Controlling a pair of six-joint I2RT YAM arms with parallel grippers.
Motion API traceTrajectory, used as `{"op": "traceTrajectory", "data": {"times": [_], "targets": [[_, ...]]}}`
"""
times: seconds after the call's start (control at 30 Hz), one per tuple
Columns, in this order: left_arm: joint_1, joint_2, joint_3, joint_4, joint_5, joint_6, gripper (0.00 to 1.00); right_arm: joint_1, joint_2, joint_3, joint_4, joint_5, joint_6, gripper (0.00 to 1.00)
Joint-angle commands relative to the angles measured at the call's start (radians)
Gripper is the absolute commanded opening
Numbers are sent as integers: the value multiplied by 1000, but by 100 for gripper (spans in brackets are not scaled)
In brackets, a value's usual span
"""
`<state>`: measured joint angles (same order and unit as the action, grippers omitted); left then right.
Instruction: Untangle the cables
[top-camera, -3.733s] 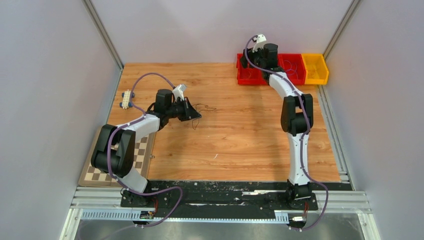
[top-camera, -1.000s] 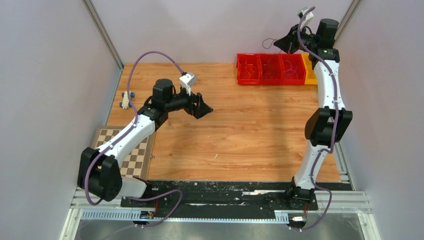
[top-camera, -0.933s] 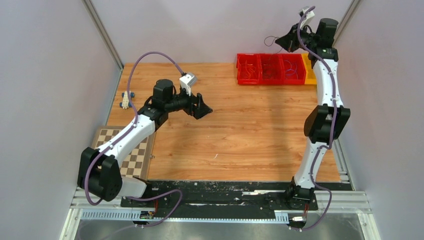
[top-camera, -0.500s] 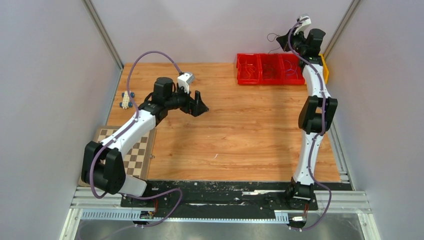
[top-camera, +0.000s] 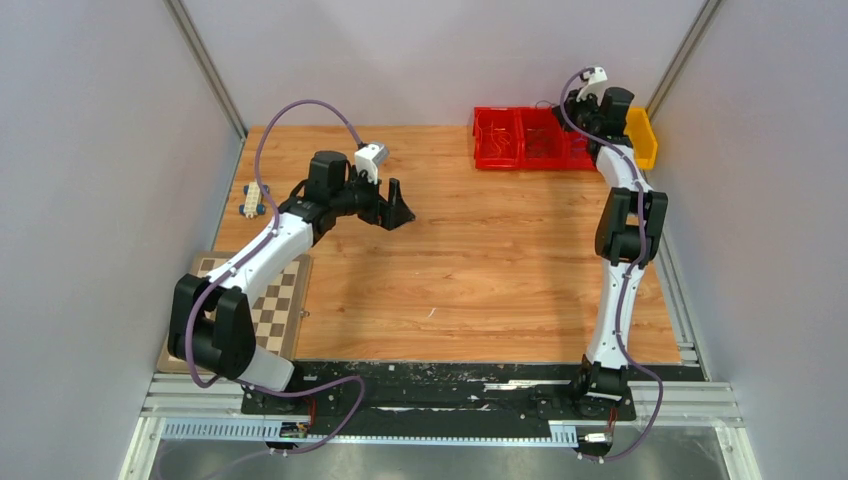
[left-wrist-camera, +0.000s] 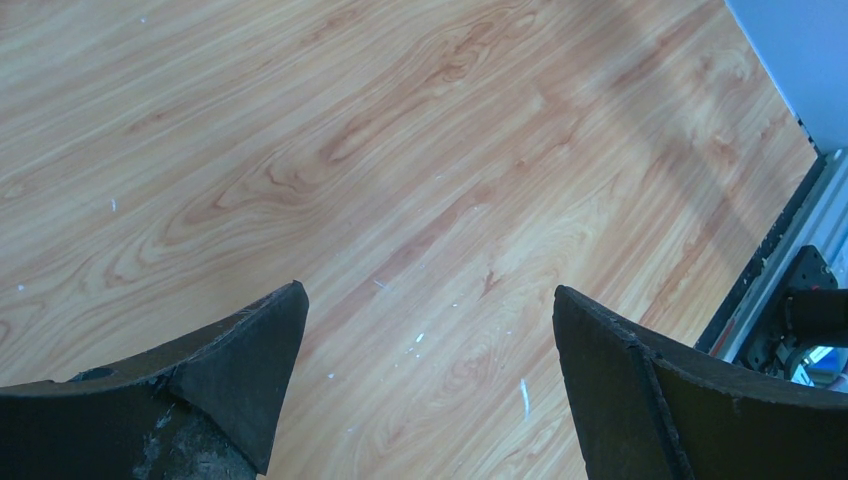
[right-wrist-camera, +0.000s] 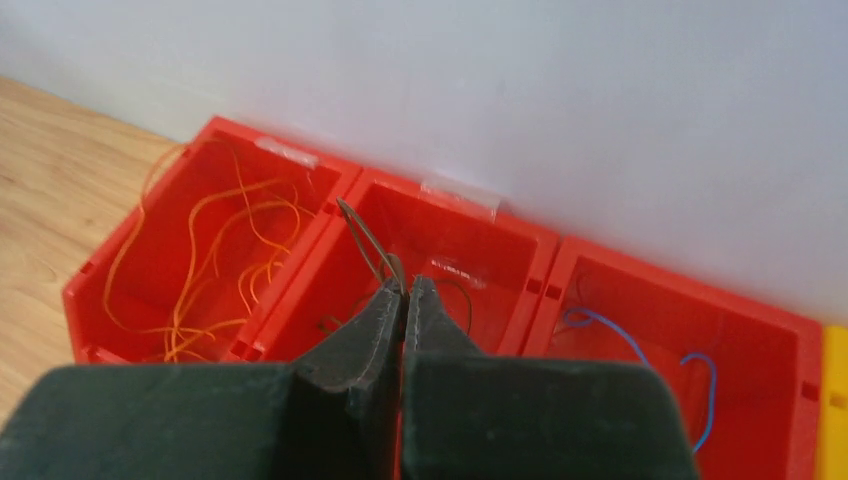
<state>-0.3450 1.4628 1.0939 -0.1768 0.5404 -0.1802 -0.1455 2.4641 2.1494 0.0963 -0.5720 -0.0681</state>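
My right gripper (right-wrist-camera: 405, 285) is shut on a thin dark cable (right-wrist-camera: 362, 235) that loops up out of its tips. It hangs above the middle red bin (right-wrist-camera: 470, 235), which holds another dark cable (right-wrist-camera: 462, 295). Orange cables (right-wrist-camera: 215, 260) lie in the left red bin (right-wrist-camera: 230, 130) and a blue one (right-wrist-camera: 640, 350) in the right red bin (right-wrist-camera: 700, 285). In the top view this gripper (top-camera: 567, 105) is at the back over the bins (top-camera: 495, 158). My left gripper (top-camera: 398, 208) (left-wrist-camera: 430, 295) stands wide open over bare wood, with nothing between its fingers.
A yellow bin (top-camera: 640, 135) adjoins the red ones on the right. A chessboard (top-camera: 275, 310) lies at the table's left front edge and a small blue-and-white part (top-camera: 253, 198) near the left wall. Grey walls enclose the table (top-camera: 480, 260).
My right arm has swung left and come down from high near the back right corner to just over the red bins, still gripping the cable. The left gripper drew back slightly, still open.
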Motion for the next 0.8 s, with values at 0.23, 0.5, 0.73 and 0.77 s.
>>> {"op": "traceTrajectory", "data": {"times": [0.23,0.5,0.73,0.77], "targets": [[12,4,51,-28,-1,11,100,33,51,9,-127,69,-225,1],[13,-25,30,-42,-26,24,100,49,48,28,-145,115,-249,31],[14,-49,29,-53,-47,38,100,49,-48,11,-145,88,-217,52],[14,-51,30,-55,-53,38,100,50,-74,3,-145,83,-215,56]]}}
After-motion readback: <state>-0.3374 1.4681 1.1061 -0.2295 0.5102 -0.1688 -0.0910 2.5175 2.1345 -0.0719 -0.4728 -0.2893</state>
